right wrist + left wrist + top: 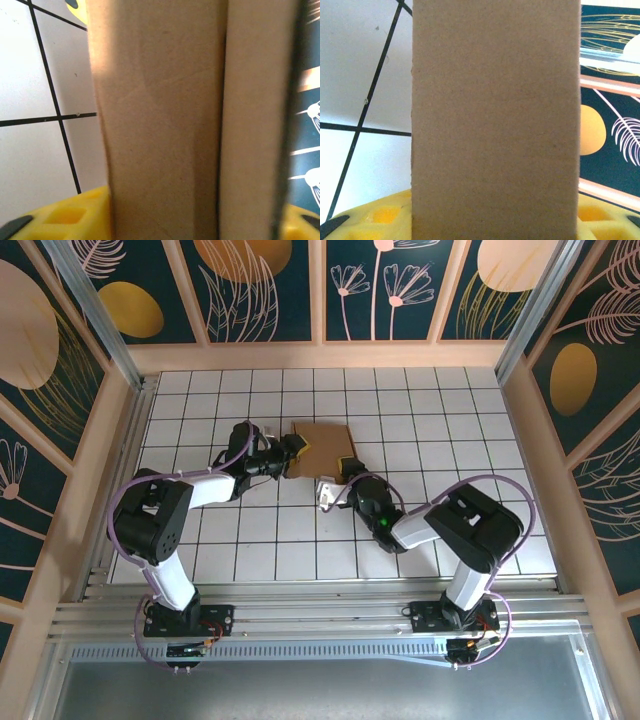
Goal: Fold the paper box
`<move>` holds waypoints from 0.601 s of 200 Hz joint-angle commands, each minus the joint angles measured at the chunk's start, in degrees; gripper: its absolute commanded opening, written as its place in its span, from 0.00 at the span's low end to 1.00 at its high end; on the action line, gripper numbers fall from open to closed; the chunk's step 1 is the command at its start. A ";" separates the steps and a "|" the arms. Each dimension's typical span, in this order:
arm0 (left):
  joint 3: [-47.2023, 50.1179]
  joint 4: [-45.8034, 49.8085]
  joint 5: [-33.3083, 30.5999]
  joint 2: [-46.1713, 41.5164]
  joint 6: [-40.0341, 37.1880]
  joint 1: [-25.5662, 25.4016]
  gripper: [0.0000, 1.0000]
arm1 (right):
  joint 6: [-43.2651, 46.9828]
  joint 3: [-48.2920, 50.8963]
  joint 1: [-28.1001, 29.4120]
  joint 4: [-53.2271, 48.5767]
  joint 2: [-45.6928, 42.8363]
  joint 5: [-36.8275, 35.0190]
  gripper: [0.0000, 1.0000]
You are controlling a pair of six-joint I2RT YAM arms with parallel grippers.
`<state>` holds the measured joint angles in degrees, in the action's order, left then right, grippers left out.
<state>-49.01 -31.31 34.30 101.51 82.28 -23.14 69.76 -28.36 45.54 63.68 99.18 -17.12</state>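
The paper box (495, 120), above mid-tabletop (450, 440), looks light and crease-prone. My left gripper (290, 452) clamps its left edge. My right gripper (345, 472) straddles its near wall, and I can't tell whether it is gripping. I'd hold it near the folds.

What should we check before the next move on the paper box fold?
1. The paper box is held above the table between the arms: ok.
2. The left hand straddles the box, fingers at both edges: ok.
3. The right hand closed firmly on the box: cannot tell.
4. Two panels at the right hand flush: not ok, dark gap between them.
5. Box fully folded: cannot tell.
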 commanded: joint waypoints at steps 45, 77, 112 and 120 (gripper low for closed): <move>-4.19 5.37 0.23 -6.59 -6.26 0.40 0.83 | -4.22 0.67 1.22 -6.43 -8.64 -1.59 0.34; -11.27 23.99 -12.81 -17.35 -24.51 2.51 0.90 | -11.32 -2.62 0.21 -37.57 -22.64 5.27 0.33; -12.76 32.52 -31.24 -29.97 -46.14 2.56 0.97 | -14.87 -21.07 -1.69 -82.56 -27.97 21.08 0.32; -10.75 31.69 -33.45 -32.62 -49.20 2.60 0.97 | -14.84 -26.22 -1.51 -91.20 -26.22 22.12 0.32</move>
<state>-62.06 -6.70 14.44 76.01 51.42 -20.58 58.72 -42.46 44.21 8.29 71.99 -5.43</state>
